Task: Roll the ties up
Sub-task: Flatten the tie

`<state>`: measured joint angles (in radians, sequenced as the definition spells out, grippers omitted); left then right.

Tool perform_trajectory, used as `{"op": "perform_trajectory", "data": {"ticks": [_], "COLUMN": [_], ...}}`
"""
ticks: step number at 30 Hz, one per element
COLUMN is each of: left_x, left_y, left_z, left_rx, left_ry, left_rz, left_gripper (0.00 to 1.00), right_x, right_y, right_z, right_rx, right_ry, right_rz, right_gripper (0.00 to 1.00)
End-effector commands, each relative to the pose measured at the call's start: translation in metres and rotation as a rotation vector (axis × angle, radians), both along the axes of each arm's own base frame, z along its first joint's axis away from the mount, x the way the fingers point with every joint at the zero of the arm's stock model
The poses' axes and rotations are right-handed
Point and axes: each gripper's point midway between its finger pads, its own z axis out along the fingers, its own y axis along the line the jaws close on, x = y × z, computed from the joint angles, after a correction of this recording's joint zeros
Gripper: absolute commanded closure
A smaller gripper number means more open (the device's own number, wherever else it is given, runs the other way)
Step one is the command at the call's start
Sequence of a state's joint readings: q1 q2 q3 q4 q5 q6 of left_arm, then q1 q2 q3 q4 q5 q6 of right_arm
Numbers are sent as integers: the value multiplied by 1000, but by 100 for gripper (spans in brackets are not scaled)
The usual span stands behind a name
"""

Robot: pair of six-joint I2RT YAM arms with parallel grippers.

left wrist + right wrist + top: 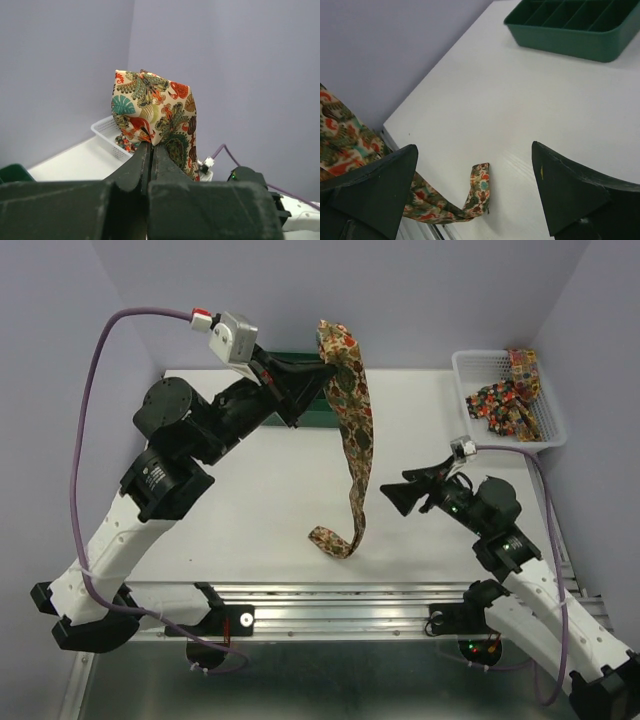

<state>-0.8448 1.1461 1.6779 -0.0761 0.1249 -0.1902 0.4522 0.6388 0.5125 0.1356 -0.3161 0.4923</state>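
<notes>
left tool [322, 368] clamped on hanging tie [352, 420], right tool [390, 497] wide; white basket [460, 365] holding more ties [505, 400]

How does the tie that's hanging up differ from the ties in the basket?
The hanging tie is pinched at its top by the left gripper, its lower end curled on the table; the basket ties lie ungripped in the white basket. The hanging tie is drawn out long; the basket ties are bunched in a heap. Both have a busy multicolour print.
</notes>
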Motion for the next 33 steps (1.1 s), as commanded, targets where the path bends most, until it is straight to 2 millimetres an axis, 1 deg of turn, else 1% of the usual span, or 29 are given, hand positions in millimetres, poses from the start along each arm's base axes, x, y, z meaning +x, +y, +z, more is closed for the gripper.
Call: {"op": "perform_trajectory", "data": {"ticks": [1,2,4,5,7,8,11,13,14,15,17,18,19,20,21,22,23,24,25,26,27,28,29,30,31,32,33], "left_x": [-11,-9,-9,-9,-8,-3,1,3,2,3,2,2,5,8,8,9,11,14,15,17,21,22,23,28,29,31,37], "left_y": [-2,-5,-3,-2,2,10,22,24,25,24,26,26,29,32,33,33,35,40,43,46,52,56,60,66,70,72,73], "left_z": [27,26,28,29,30,32,33,28,28,25,25,25,24,23,23,21,19,19,19,18,17,16,16,11,8,8,-2], "left_rx": [-40,-38,-43,-49,-51,-65,-67,-60,-63,-59,-58,-55,-57,-59,-58,-55,-54,-58,-59,-63,-71,-74,-77,-75,-75,-85,-77], "left_ry": [-7,0,-1,1,-7,2,0,6,5,9,4,2,9,16,17,18,28,38,40,49,61,64,70,84,89,89,105], "left_rz": [-52,-54,-47,-41,-21,26,86,102,102,102,103,104,131,150,155,162,174,204,220,241,275,293,314,352,372,389,421], "left_gripper": [100,100,100,100,100,100,100,100,100,100,100,100,100,100,100,100,100,100,100,100,100,100,100,100,100,100,100], "right_x": [-23,-32,-43,-62,-77,-89,-104,-108,-94,-88,-67,-35,-22,4,14,22,26,34,31,31,34,35,36,41,43,46,48], "right_y": [27,33,40,45,50,52,54,59,63,69,75,76,80,81,77,85,88,86,96,98,94,91,87,76,71,63,58], "right_z": [-4,-6,-15,-24,-23,-24,-25,-23,-23,-18,-20,-36,-30,-47,-42,-57,-60,-66,-70,-72,-78,-79,-81,-86,-85,-77,-74], "right_rx": [-106,-117,-133,-127,-101,-87,-101,-105,-99,-95,-124,-167,-178,-218,-212,-240,-254,-272,-275,-276,-279,-277,-279,-294,-300,-298,-315], "right_ry": [-101,-110,-134,-133,-164,-163,-188,-219,-190,-200,-166,-88,-86,-25,-24,9,6,4,-16,-24,-18,-19,-22,-18,-22,-40,-53], "right_rz": [262,330,431,546,640,704,772,779,703,672,584,447,395,289,227,212,197,134,140,128,77,55,35,-29,-55,-97,-120], "right_gripper": [0,0,0,0,0,0,0,0,0,0,0,0,0,0,0,0,0,1,15,34,62,70,75,81,85,88,96]}}
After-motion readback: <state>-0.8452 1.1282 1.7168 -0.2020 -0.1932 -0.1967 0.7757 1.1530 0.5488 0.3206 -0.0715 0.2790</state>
